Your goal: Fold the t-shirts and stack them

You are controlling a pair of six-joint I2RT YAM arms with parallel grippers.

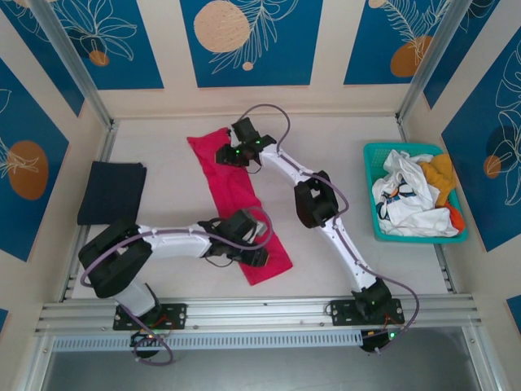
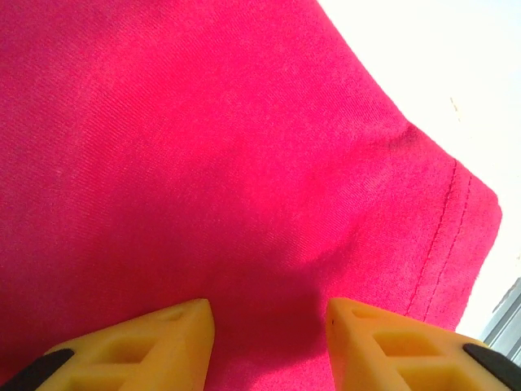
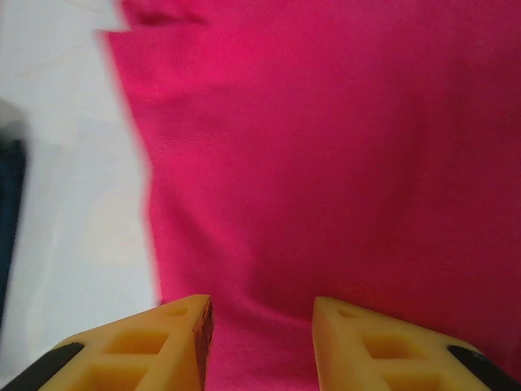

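**Pink strip held over at both ends, room on either side**

We see the pink shirt (image 1: 236, 195) lying as a long narrow strip on the tabletop (image 1: 342, 142). It runs on a slant from far left to near right. Its long edges are fairly straight, and its near end widens a little and stops close to the metal rail at the near edge.

The left gripper (image 1: 248, 248) sits over the near end. In the left wrist view its yellow fingers (image 2: 163, 342) stand spread with pink cloth showing flat in the gap, and we see nothing pinched. To their right a stitched hem runs down to a rounded corner, with bare tabletop beyond it.

The right gripper (image 1: 226, 155) sits over the far end. In the right wrist view its fingers (image 3: 383, 342) are likewise spread above the cloth, with nothing caught between them. The shirt's left edge runs down that view beside pale tabletop, and a dark blue blur shows at the view's left border; we cannot tell what it is.

The navy shirt (image 1: 111, 191) lies folded at the left, well apart from the strip, with a clear lane between them. On the right, the teal basket (image 1: 399, 147) holds a crumpled white shirt (image 1: 407, 204) and a yellow-orange one (image 1: 442, 173). The stretch between strip and basket is bare, though the right arm crosses it. A band of free tabletop also lies between the strip's far end and the back wall.
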